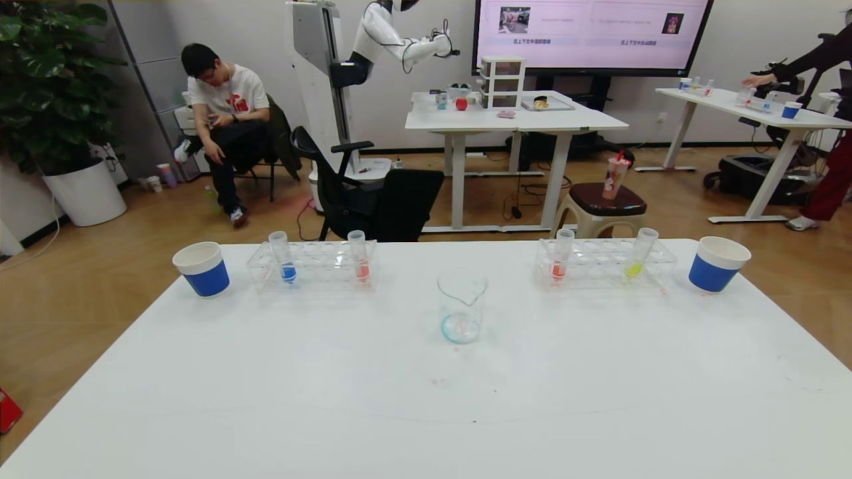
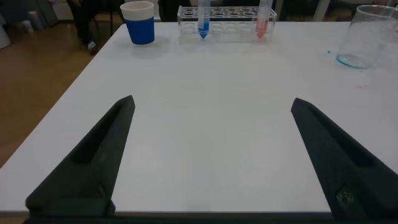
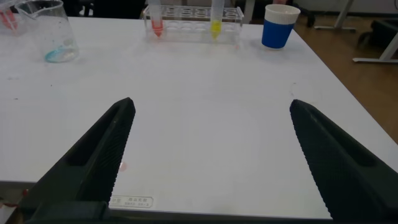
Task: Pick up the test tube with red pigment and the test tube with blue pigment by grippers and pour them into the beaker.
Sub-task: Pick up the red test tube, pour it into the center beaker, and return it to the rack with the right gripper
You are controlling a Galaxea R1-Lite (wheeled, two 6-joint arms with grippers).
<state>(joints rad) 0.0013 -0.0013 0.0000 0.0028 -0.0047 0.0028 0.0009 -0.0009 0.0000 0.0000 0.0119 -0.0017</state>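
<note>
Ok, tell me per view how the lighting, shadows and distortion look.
Head view: even light, faint shadows under the beaker; the white table edge bows, so wide-angle distortion. Left wrist view: the left gripper fingers are dark silhouettes against the bright tabletop. Right wrist view: same for the right gripper, with the yellow tube cut off at the frame edge.

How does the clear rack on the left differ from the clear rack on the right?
The left clear plastic rack holds a blue-liquid tube and a red-liquid tube; the right clear plastic rack holds a red-liquid tube and a yellow-liquid tube. The right rack's yellow tube leans; the left rack's tubes stand nearly upright. Both have a blue-and-white cup outside them.
</note>
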